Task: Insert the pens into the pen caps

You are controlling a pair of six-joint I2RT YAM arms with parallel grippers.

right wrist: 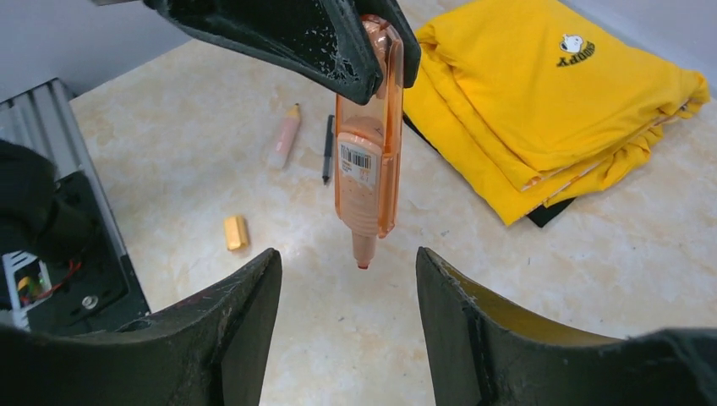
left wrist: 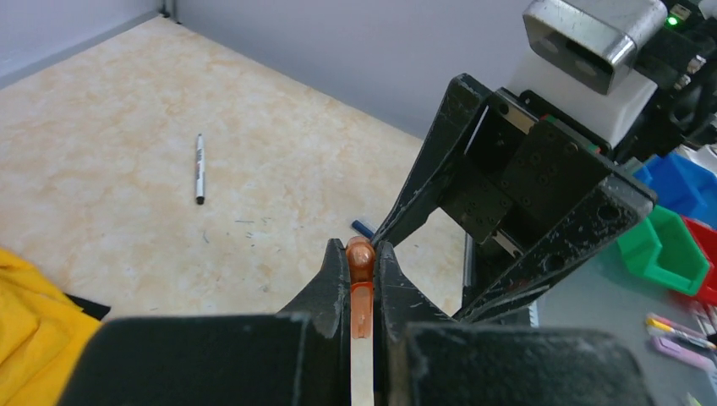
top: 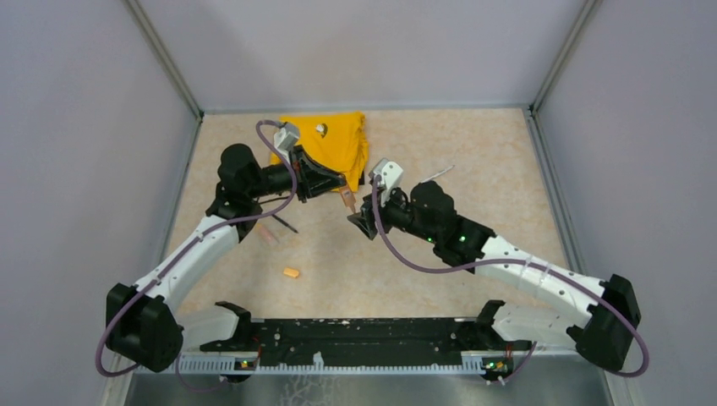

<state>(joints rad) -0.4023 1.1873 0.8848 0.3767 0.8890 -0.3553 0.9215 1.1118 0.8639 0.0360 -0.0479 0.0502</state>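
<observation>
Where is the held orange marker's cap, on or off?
Off. The orange marker hangs from the shut left gripper, bare tip showing; an orange cap lies on the table.

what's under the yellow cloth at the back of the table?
A flat black thing pokes out from under the yellow cloth at one edge. What it is can't be told: the cloth covers the rest of it, and anything else beneath.

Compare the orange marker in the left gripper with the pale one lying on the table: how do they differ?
The held orange marker hangs upright, tip down, clamped in the left gripper; the pale marker lies flat on the table, untouched. The held one is translucent with a barcode label; the pale one looks opaque, pinkish. Both are orange-toned.
</observation>
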